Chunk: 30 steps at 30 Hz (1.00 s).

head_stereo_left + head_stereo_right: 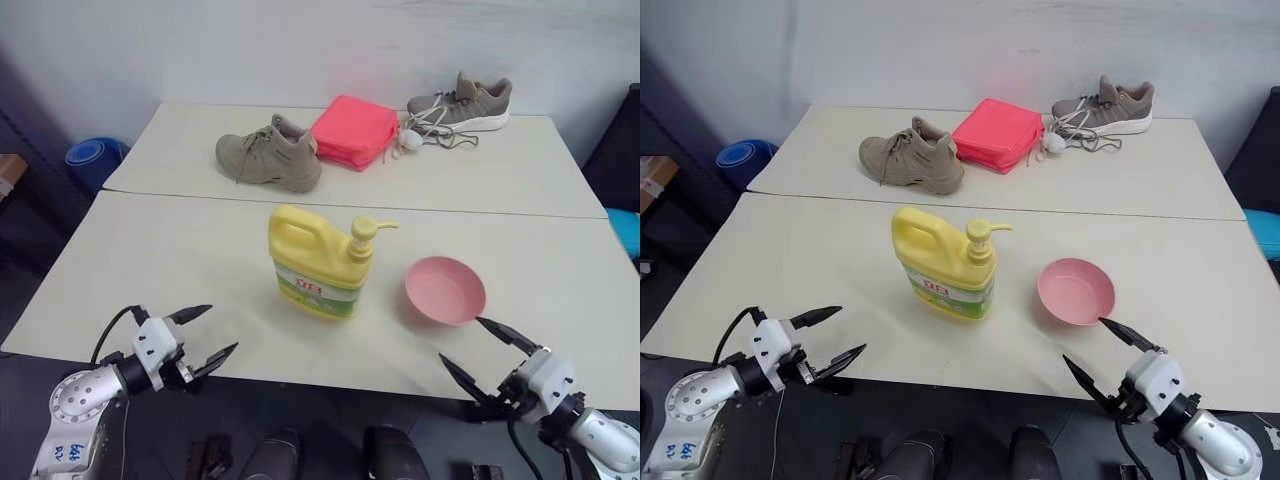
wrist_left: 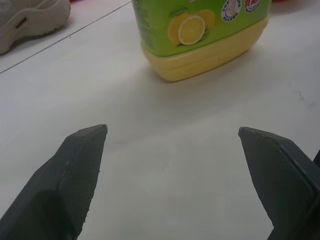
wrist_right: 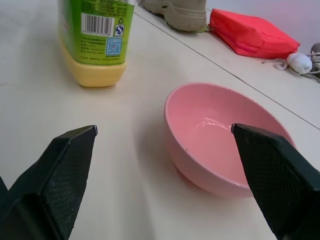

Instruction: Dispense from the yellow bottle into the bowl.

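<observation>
Two pale tables [image 1: 180, 250] pushed together against a white wall, pretty plain setup. Left gripper [image 1: 208, 332] sits at the lower left of the frame, fingers spread wide, gripping nothing. Right gripper [image 1: 478, 347] is at the lower right, also wide open and empty, just beside the bowl [image 1: 445, 290]. The bottle [image 1: 320, 262] stands upright mid-frame, right next to the bowl's left. Further back: two shoes [image 1: 270, 153] and a red cloth [image 1: 355, 131] between them.
</observation>
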### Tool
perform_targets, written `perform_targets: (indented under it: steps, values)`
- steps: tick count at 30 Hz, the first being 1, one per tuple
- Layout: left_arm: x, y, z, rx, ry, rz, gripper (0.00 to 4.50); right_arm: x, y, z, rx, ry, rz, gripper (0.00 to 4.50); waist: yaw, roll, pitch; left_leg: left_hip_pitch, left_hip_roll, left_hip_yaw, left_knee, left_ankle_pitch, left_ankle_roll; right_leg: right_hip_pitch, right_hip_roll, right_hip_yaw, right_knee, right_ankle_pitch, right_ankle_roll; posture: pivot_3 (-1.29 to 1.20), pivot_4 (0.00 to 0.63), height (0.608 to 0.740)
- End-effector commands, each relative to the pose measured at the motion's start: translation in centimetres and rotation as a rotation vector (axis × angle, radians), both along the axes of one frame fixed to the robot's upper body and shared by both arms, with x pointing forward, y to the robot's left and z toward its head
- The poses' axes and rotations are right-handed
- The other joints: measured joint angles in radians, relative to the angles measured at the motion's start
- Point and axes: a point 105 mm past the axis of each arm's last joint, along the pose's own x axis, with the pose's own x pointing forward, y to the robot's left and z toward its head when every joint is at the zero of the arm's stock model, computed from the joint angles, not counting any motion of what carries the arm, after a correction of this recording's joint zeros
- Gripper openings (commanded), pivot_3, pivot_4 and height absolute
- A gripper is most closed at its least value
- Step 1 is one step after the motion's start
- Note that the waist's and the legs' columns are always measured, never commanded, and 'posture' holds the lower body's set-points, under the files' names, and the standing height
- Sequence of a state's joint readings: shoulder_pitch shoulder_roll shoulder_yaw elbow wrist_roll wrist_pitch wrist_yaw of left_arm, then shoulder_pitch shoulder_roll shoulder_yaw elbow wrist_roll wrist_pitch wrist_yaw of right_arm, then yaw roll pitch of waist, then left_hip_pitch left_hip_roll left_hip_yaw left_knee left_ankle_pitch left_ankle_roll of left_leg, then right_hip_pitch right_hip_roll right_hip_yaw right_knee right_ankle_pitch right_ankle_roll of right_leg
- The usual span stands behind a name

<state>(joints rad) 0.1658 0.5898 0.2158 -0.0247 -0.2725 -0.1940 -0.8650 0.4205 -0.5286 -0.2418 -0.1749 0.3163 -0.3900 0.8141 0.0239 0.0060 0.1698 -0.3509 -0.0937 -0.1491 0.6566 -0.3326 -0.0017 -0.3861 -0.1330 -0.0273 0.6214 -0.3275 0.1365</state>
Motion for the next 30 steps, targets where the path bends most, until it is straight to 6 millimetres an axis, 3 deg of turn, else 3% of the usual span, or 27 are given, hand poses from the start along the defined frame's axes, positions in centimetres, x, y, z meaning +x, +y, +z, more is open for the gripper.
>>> perform_targets:
  steps: [1, 5, 10, 13, 17, 22, 26, 30]
  values:
    - [-0.1, -0.6, 0.7, -0.060, 0.008, -0.037, 4.47, -0.2, 0.0, 1.3, -0.014, -0.055, 0.004, 4.50, 0.000, 0.000, 0.000, 0.000, 0.001, 0.001, 0.000, 0.000, 0.000, -0.001, 0.001, 0.002, 0.000, 0.000, 0.000, 0.00, 0.150, 0.740]
    - [0.4, -2.5, 4.0, -0.246, 0.065, -0.177, 4.47, -1.8, -1.7, 2.2, -0.034, -0.047, -0.078, 4.50, 0.006, 0.000, 0.000, -0.001, 0.001, 0.005, -0.003, 0.000, 0.000, -0.006, 0.001, 0.005, 0.002, 0.000, 0.000, 0.00, 0.150, 0.740]
    - [-0.9, -5.6, 9.4, -0.264, 0.088, -0.482, 4.47, -4.6, -4.7, 1.1, -0.105, 0.048, -0.168, 4.50, 0.002, -0.002, 0.001, -0.001, 0.001, 0.006, -0.003, 0.000, 0.000, -0.006, 0.001, 0.007, 0.002, 0.000, -0.001, 0.00, 0.150, 0.740]
    - [-1.1, -6.4, 10.7, -0.254, 0.092, -0.551, 4.47, -4.7, -4.7, 0.7, -0.120, 0.070, -0.147, 4.50, -0.016, -0.002, 0.001, 0.003, 0.002, 0.013, -0.006, 0.000, 0.000, -0.005, 0.001, 0.010, 0.002, 0.001, -0.001, 0.00, 0.150, 0.740]
    - [-0.8, -6.9, 11.8, -0.257, 0.052, -0.573, 4.47, -2.8, -3.0, 1.3, -0.112, 0.047, -0.068, 4.50, -0.030, -0.003, 0.002, 0.010, 0.006, 0.023, -0.010, 0.000, 0.000, -0.005, 0.004, 0.011, 0.003, 0.001, -0.002, 0.00, 0.150, 0.740]
    - [-0.7, -7.0, 11.7, -0.237, 0.055, -0.570, 4.47, 1.6, 0.6, 2.3, -0.058, 0.104, 0.035, 4.50, -0.024, -0.004, 0.003, 0.011, 0.007, 0.024, -0.009, 0.000, 0.000, -0.006, 0.004, 0.014, 0.004, 0.001, -0.002, 0.00, 0.150, 0.740]
    - [-1.1, -7.4, 11.3, -0.212, 0.046, -0.575, 4.47, 4.3, 2.0, 1.5, -0.084, 0.180, 0.051, 4.50, -0.014, -0.005, 0.004, 0.008, 0.007, 0.021, -0.009, 0.000, 0.000, -0.006, 0.004, 0.017, 0.001, 0.001, -0.002, 0.00, 0.150, 0.740]
    - [-1.7, -7.6, 10.4, -0.160, 0.056, -0.593, 4.47, 6.1, 2.1, -0.3, -0.139, 0.242, 0.030, 4.50, -0.004, -0.005, 0.004, 0.004, 0.006, 0.021, -0.009, 0.000, 0.000, -0.008, 0.004, 0.017, -0.001, 0.001, -0.002, 0.00, 0.150, 0.740]
